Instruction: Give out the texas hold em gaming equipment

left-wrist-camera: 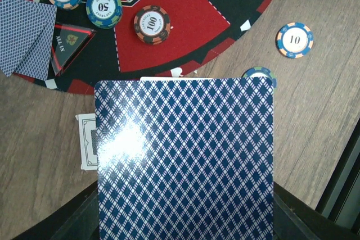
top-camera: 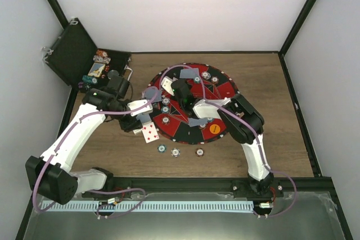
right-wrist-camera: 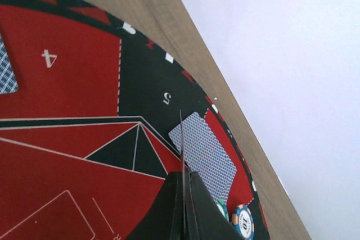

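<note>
My left gripper (top-camera: 142,117) holds a blue-backed playing card (left-wrist-camera: 185,161) that fills the lower left wrist view, held over the mat's near-left edge. A face-up card with red pips (top-camera: 150,133) lies just beneath it, and a white card edge (left-wrist-camera: 87,141) shows there in the left wrist view. My right gripper (right-wrist-camera: 183,195) is shut on a card seen edge-on (right-wrist-camera: 181,139), above the round red-and-black mat (top-camera: 222,88). Face-down cards (right-wrist-camera: 203,153) and striped chips (left-wrist-camera: 104,8) lie on the mat. An orange button disc (top-camera: 215,128) sits at its near edge.
Three chips (top-camera: 176,152) lie on the wood in front of the mat, and one marked 10 (left-wrist-camera: 294,40) shows in the left wrist view. The open black case (top-camera: 73,51) with more chips (top-camera: 101,57) stands at the back left. White walls enclose the table.
</note>
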### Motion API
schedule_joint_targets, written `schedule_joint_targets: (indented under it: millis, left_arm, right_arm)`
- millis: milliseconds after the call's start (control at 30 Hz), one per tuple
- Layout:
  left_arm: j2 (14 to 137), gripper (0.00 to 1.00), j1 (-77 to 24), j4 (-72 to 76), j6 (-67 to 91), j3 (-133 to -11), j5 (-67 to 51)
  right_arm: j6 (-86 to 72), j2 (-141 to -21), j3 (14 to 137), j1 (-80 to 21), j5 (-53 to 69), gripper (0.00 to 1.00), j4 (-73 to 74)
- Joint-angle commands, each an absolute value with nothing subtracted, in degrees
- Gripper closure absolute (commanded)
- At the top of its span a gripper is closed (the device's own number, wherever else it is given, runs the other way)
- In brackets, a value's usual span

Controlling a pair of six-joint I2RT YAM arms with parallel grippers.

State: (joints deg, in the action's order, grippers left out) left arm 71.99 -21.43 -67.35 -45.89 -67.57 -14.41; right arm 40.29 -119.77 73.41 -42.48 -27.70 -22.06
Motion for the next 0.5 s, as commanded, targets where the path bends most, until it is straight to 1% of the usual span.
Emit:
schedule_joint_targets:
  millis: [0, 100, 333, 367, 467]
  left_arm:
    - [69.95, 0.96, -21.07, -68.48, -47.4, -67.53, -14.52]
    - [70.39, 0.96, -20.97, -68.07, -47.63, -67.73, -14.41]
    - [71.82, 0.96, -20.95, -67.15, -47.52, -69.28, -15.72]
    - [71.87, 0.96, -20.93, -67.21, -47.47, -69.52, -15.85]
    - [72.12, 0.96, -21.01, -67.18, -47.42, -70.02, -16.21]
  right_arm:
    - [44.39, -121.08, 74.2, -42.98, -27.99, 0.99, -24.43]
    - [40.81, -121.1, 74.36, -43.14, -25.54, 0.97, -19.08]
    - [35.26, -118.83, 70.78, -44.53, -21.4, 0.83, -13.72]
    - [34.32, -118.7, 70.89, -44.56, -20.74, 0.8, -12.38]
    - [32.05, -117.71, 71.46, -44.56, -18.36, 0.61, -8.33]
